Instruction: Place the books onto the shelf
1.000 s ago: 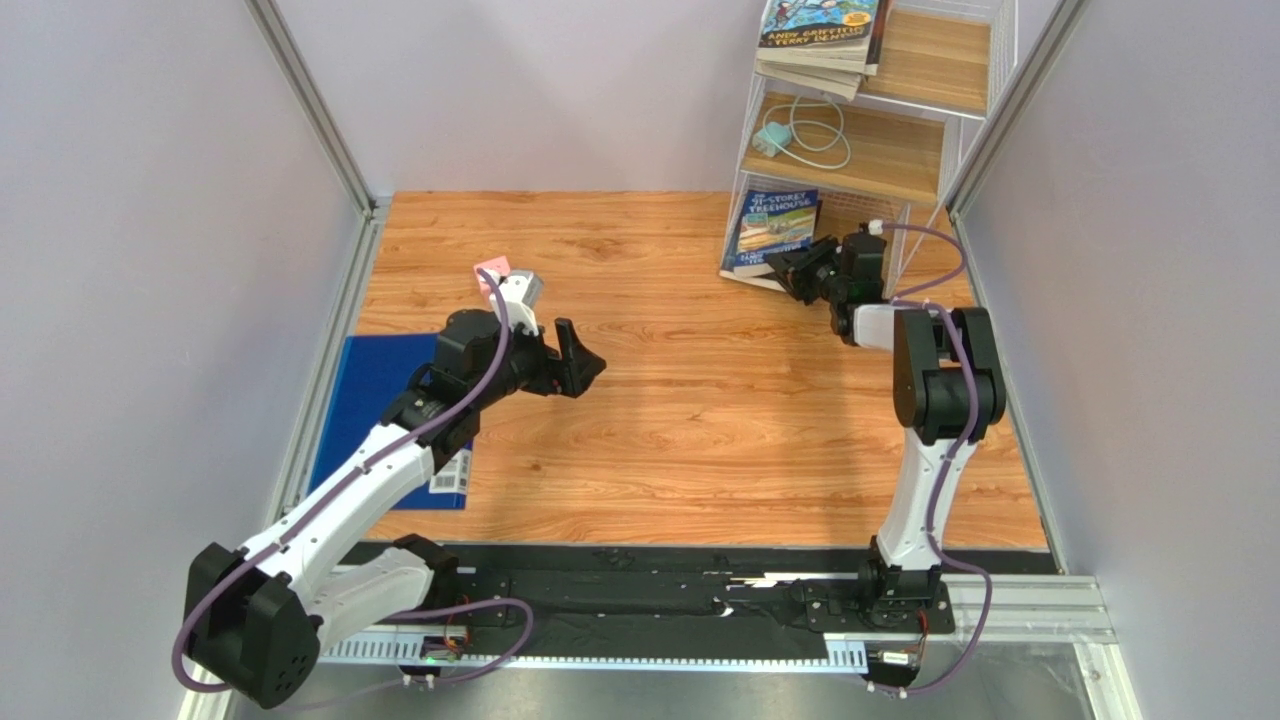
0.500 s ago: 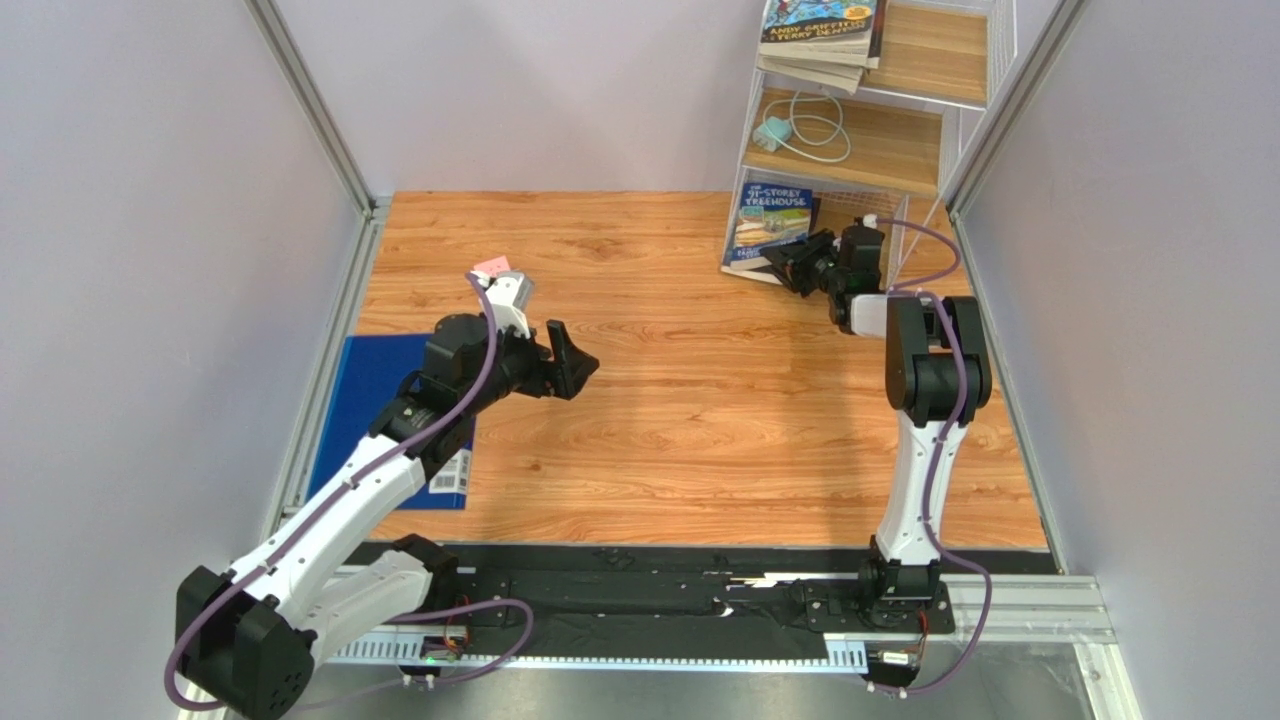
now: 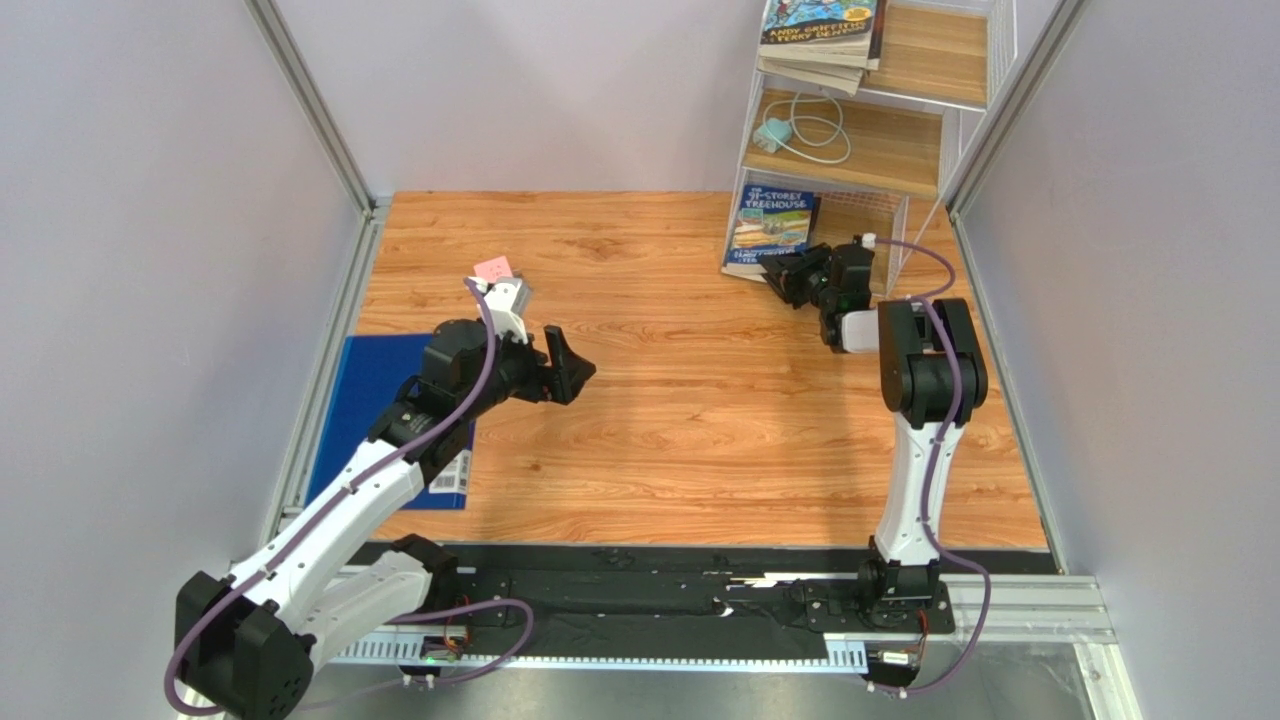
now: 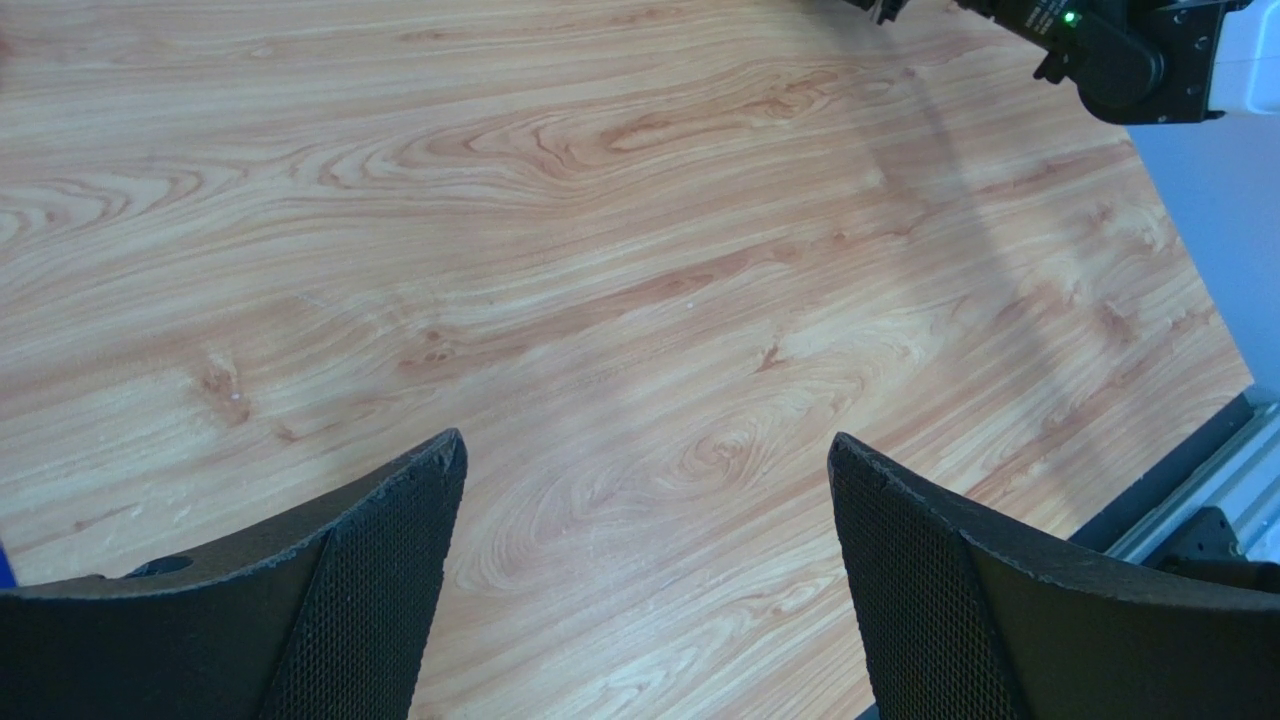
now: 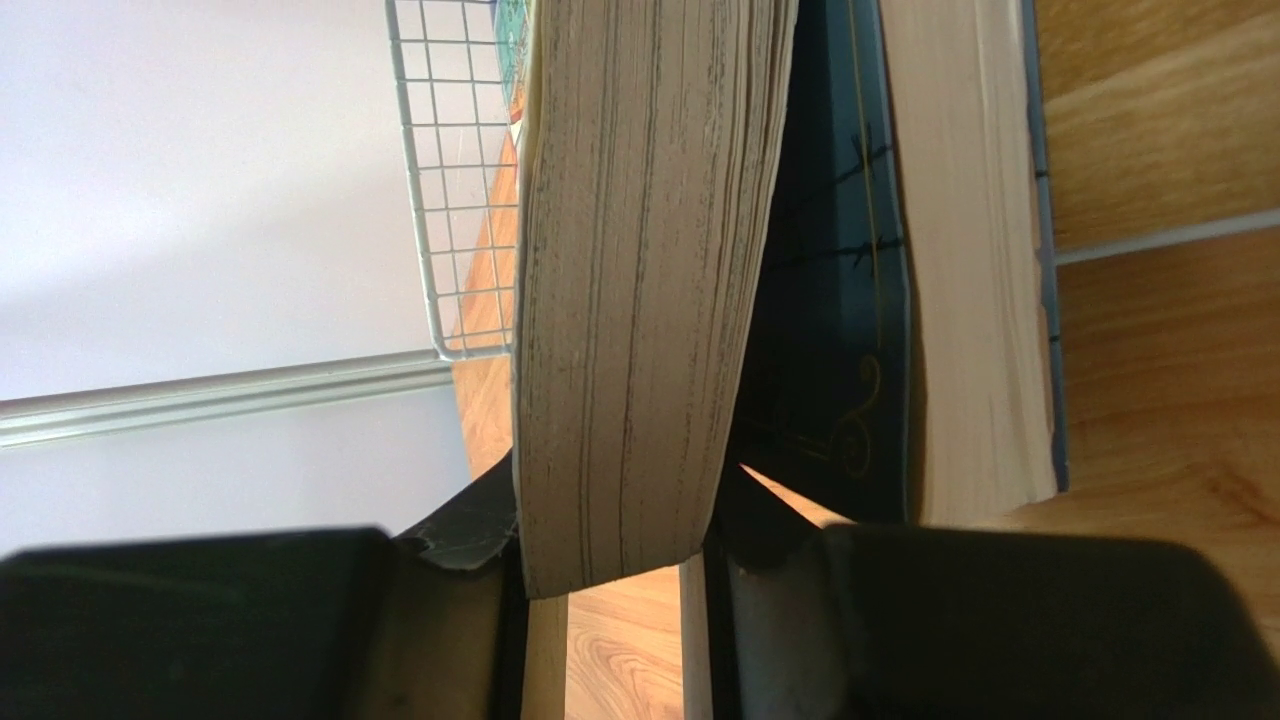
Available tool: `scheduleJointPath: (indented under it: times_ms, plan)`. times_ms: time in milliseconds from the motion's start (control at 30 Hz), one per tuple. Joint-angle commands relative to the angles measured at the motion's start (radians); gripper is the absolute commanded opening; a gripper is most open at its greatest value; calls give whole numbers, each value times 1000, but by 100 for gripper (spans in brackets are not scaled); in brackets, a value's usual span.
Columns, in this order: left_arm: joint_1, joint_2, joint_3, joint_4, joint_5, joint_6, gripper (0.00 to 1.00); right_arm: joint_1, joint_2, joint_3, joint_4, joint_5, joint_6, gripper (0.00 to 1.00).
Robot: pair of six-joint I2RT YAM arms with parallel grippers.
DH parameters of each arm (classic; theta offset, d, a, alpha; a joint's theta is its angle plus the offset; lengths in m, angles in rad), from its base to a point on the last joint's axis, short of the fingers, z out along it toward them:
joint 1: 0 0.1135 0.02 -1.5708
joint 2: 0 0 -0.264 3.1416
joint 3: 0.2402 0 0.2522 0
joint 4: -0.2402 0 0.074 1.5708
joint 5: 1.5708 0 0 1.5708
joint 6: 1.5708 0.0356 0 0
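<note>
Plainly legible: "Andy Griffiths", "Terry Denton" on top book of stack (image 3: 819,30) on shelf (image 3: 902,158) upper tier; "Treehouse" on cartoon-cover book (image 3: 769,225) standing at shelf's lowest tier, left front. Right claw (image 3: 784,279) clamped on that book's page edge, dark-covered book (image 5: 827,300) just beside. Left claw (image 4: 643,450) spread wide, empty, well left of shelf above bare wood-grain tabletop (image 3: 676,420). Blue folder (image 3: 368,398) at tabletop edge farthest from shelf. Grey walls around.
</note>
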Motion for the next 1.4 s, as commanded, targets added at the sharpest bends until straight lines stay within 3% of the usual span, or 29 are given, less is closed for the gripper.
scheduleJointPath:
  times_ms: [0, 467, 600, 733, 867, 1133, 1167, 1200, 1367]
  plan:
    - [4, -35, -11, 3, -9, 21, 94, 16, -61, -17, 131, 36, 41, 0]
    - [10, -40, -3, -11, -3, 33, 94, 21, -28, 40, 112, 36, 51, 1]
    - [12, -40, -5, -13, -3, 35, 94, 25, -15, 51, 122, -28, 43, 18]
    - [12, -44, -8, -16, 2, 35, 94, 27, -15, 43, 141, -76, 41, 26]
    - [13, -57, -11, -17, 2, 32, 93, 33, -30, 37, 76, -82, 25, 51]
    - [13, -81, -12, -25, 14, 18, 93, 31, -61, 3, 33, -143, 11, 73]
    - [13, -83, -12, -23, 19, 15, 93, 35, -76, -5, 23, -145, 6, 94]
    - [13, -89, -14, -28, 19, 13, 93, 33, -86, -6, -1, -146, -1, 100]
    - [13, -110, -18, -34, 19, 6, 93, 33, -145, -31, -115, -165, -52, 100]
